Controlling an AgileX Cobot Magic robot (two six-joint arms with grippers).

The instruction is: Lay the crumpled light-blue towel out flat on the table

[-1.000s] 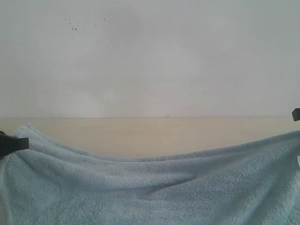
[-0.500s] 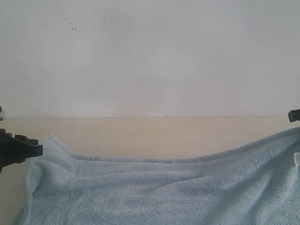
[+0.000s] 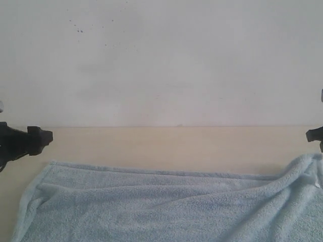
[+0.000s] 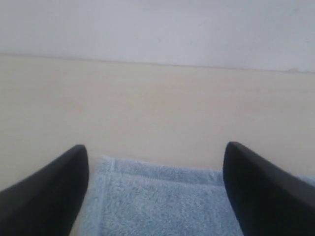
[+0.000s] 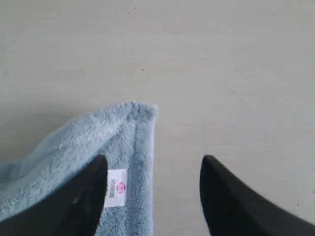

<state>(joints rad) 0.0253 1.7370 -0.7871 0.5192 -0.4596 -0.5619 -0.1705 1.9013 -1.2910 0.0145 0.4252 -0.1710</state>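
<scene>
The light-blue towel [image 3: 166, 206] lies on the beige table [image 3: 166, 146], its far hem almost straight and low folds rising toward its right corner. My left gripper [image 3: 43, 138] hovers open just beyond the towel's left far corner. In the left wrist view that hemmed corner of the towel [image 4: 157, 196] lies flat below the open left gripper [image 4: 156, 147], touching neither finger. My right gripper [image 3: 313, 135] is open at the right edge of the exterior view. In the right wrist view the right gripper [image 5: 153, 158] stands open above the towel's other corner [image 5: 98, 142], beside the white tag [image 5: 115, 188].
A grey-white wall [image 3: 161, 60] rises behind the table's far edge. Bare tabletop [image 5: 221, 73] stretches beyond the towel's right corner, and a strip of it [image 4: 157, 98] runs between the towel and the wall.
Both grippers have opened and let go of the towel's far corners, the left one first. The raised edge has dropped onto the table and now lies nearly straight.
</scene>
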